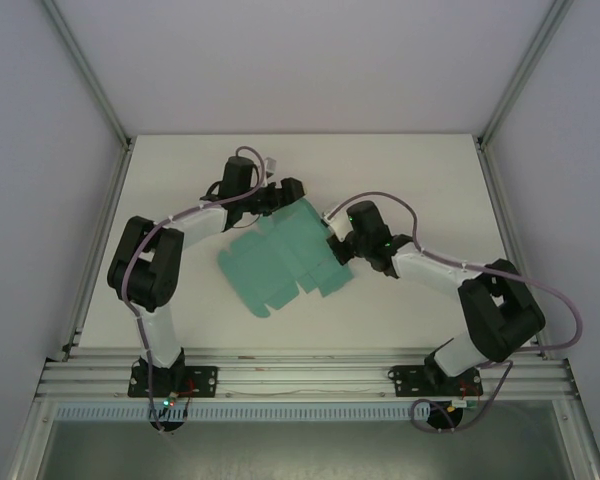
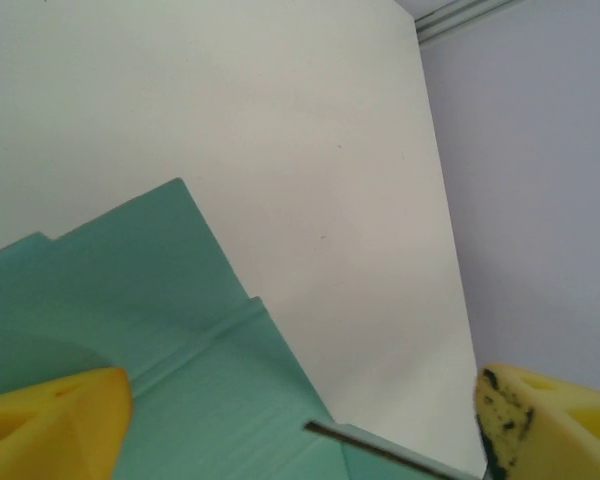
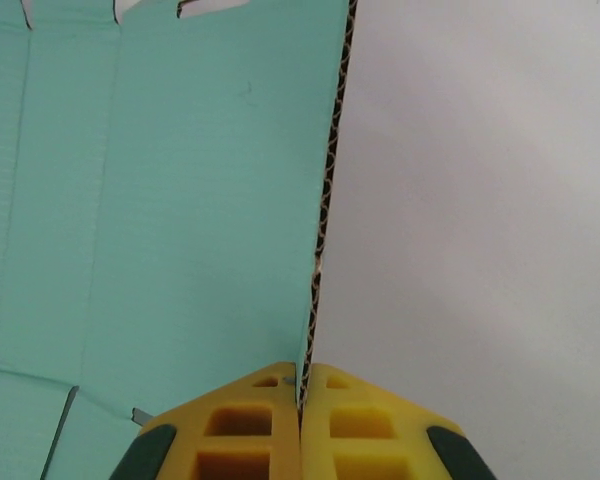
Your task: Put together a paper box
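Count: 2 arms, 2 pincers, 1 paper box [image 1: 280,265], 1 bench [image 1: 430,180].

Left arm [image 1: 150,270] reaches in from the near-left. Left pincer [image 1: 280,192] sits at the sheet's far-left corner. Its yellow fingers [image 2: 55,425] are spread wide: one over teal card, the other out past the card's edge above bare bench.

Paper box is a single teal-green die-cut cardboard sheet, lying unfolded abt mid-bench btwn the two pincers and skewed to the bench edges. It has flaps, notches and crease lines. The corrugated core shows along the cut edge in the right wrist view.

Right pincer [image 1: 338,240] is at the sheet's right side, w/ fingers pressed together on that cut edge, pinching the card. Right arm [image 1: 490,310] comes in from the near-right.
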Robot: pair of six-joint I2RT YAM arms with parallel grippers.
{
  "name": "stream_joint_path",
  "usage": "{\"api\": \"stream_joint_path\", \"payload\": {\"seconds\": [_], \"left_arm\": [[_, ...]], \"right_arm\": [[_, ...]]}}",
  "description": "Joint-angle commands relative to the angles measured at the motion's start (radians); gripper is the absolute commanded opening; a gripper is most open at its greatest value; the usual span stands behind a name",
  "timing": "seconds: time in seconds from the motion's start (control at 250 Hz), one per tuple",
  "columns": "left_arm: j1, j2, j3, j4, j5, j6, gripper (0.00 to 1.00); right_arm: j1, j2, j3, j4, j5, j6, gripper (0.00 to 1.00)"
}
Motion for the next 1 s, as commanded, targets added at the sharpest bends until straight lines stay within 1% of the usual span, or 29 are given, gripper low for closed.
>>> {"api": "stream_joint_path", "payload": {"seconds": [0.0,0.092,0.132,0.268,0.34,0.384,0.424,0.52,0.536,0.608,0.676,0.835,0.935,0.999], "left_arm": [[0.015,0.003,0.011,-0.012,-0.015,0.018,0.8],[0.016,-0.008,0.006,-0.041,-0.031,0.032,0.69],[0.014,-0.014,0.002,-0.055,-0.04,0.04,0.67],[0.014,-0.03,-0.021,-0.064,-0.033,0.059,0.52],[0.011,-0.043,-0.031,-0.075,-0.026,0.077,0.5],[0.007,-0.054,-0.036,-0.09,-0.03,0.09,0.45],[0.003,-0.064,-0.039,-0.106,-0.037,0.103,0.43],[-0.01,-0.09,-0.046,-0.142,-0.063,0.117,0.43],[-0.012,-0.095,-0.047,-0.148,-0.064,0.139,0.42],[-0.023,-0.107,-0.055,-0.16,-0.063,0.142,0.43],[-0.03,-0.115,-0.07,-0.146,-0.058,0.137,0.43],[-0.047,-0.106,-0.067,-0.124,-0.039,0.13,0.43],[-0.065,-0.098,-0.063,-0.096,-0.003,0.127,0.47],[-0.076,-0.099,-0.065,-0.078,0.015,0.127,0.55]], "right_arm": [[0.019,-0.017,0.007,0.018,0.032,-0.086,0.0],[0.032,-0.009,0.016,0.02,0.1,-0.112,0.0],[0.034,-0.006,0.023,0.014,0.109,-0.117,0.0],[0.037,0.001,0.039,0.006,0.152,-0.11,0.0],[0.038,0.005,0.048,0.001,0.184,-0.1,0.0],[0.037,0.008,0.057,-0.005,0.196,-0.098,0.0],[0.038,0.01,0.063,-0.011,0.206,-0.098,0.0],[0.039,0.012,0.077,-0.023,0.219,-0.104,0.0],[0.04,0.012,0.08,-0.024,0.222,-0.107,0.0],[0.041,0.01,0.087,-0.022,0.236,-0.107,0.0],[0.04,0.009,0.098,-0.025,0.241,-0.108,0.0],[0.051,0.007,0.099,-0.03,0.21,-0.143,0.0],[0.067,0.019,0.108,-0.05,0.229,-0.169,0.0],[0.079,0.026,0.111,-0.048,0.254,-0.183,0.0]]}}
